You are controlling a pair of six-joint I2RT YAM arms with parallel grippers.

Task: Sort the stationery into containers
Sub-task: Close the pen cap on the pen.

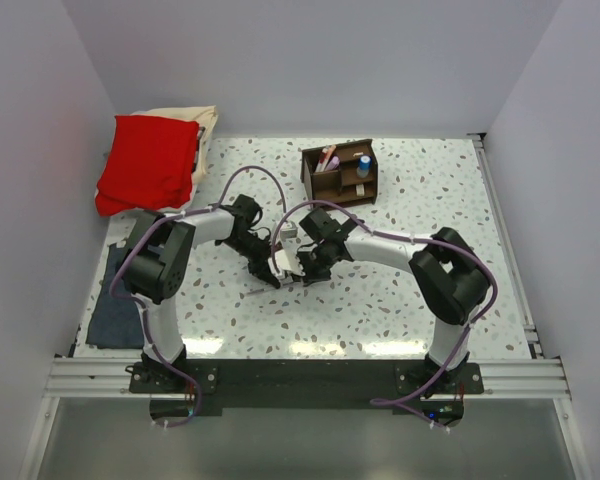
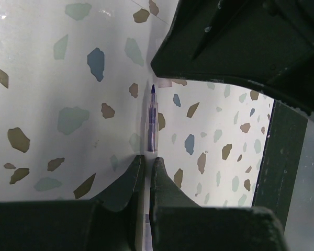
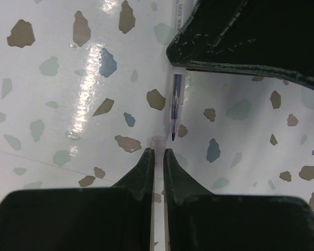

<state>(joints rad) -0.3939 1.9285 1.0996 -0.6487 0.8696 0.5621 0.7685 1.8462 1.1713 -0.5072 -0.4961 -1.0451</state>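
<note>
My left gripper (image 2: 147, 158) is shut on a clear pen with a blue-violet core (image 2: 152, 123). Its bare tip points away from the fingers toward my right gripper (image 2: 225, 42). My right gripper (image 3: 158, 151) is shut on a small clear pen cap (image 3: 158, 141), which sits just beside the pen's tip (image 3: 174, 137) and apart from it. In the top view both grippers (image 1: 270, 268) (image 1: 302, 266) meet tip to tip at mid-table. The dark brown organizer (image 1: 340, 175) stands at the back; it holds pink-red pens (image 1: 327, 158) and a blue-and-white cylinder (image 1: 364, 165).
A red cloth (image 1: 145, 160) lies on a beige cloth (image 1: 198, 125) at the back left. A folded blue-grey cloth (image 1: 115, 300) lies along the left edge. The speckled tabletop (image 1: 430, 190) has raised rails at the right and front.
</note>
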